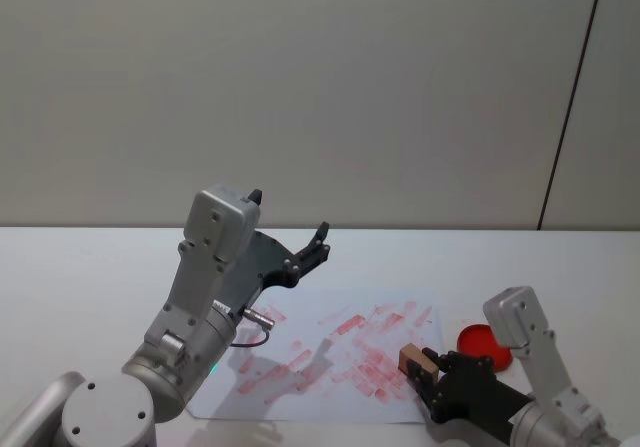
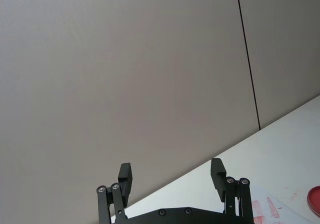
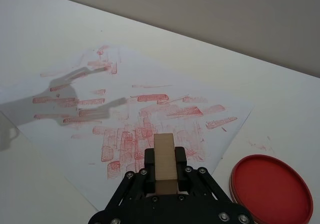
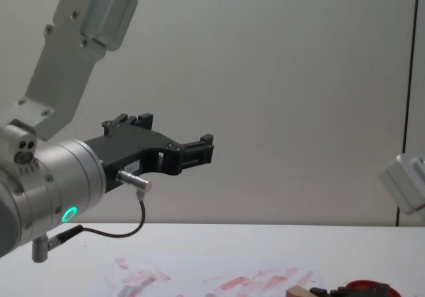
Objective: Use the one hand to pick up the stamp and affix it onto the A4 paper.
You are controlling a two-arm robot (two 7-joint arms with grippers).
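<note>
My right gripper (image 3: pixel 165 166) is shut on the stamp (image 3: pixel 165 164), a light tan wooden block that sticks out between its black fingers. It hovers over the near right corner of the A4 paper (image 3: pixel 150 108), a white sheet covered in red ink marks. From the head view the stamp (image 1: pixel 414 360) and right gripper (image 1: pixel 425 372) sit at the paper's (image 1: pixel 330 352) near right edge. The chest view catches the stamp (image 4: pixel 300 291) low at the bottom. My left gripper (image 1: pixel 320 241) is raised above the paper's far left, open, holding nothing; its fingers (image 2: pixel 218 174) point at the wall.
A round red ink pad (image 3: pixel 270 189) lies on the white table just right of the paper, close to my right gripper, also seen as the ink pad (image 1: pixel 483 343). The left arm's silver body (image 4: pixel 60 177) with a green light rises at the left.
</note>
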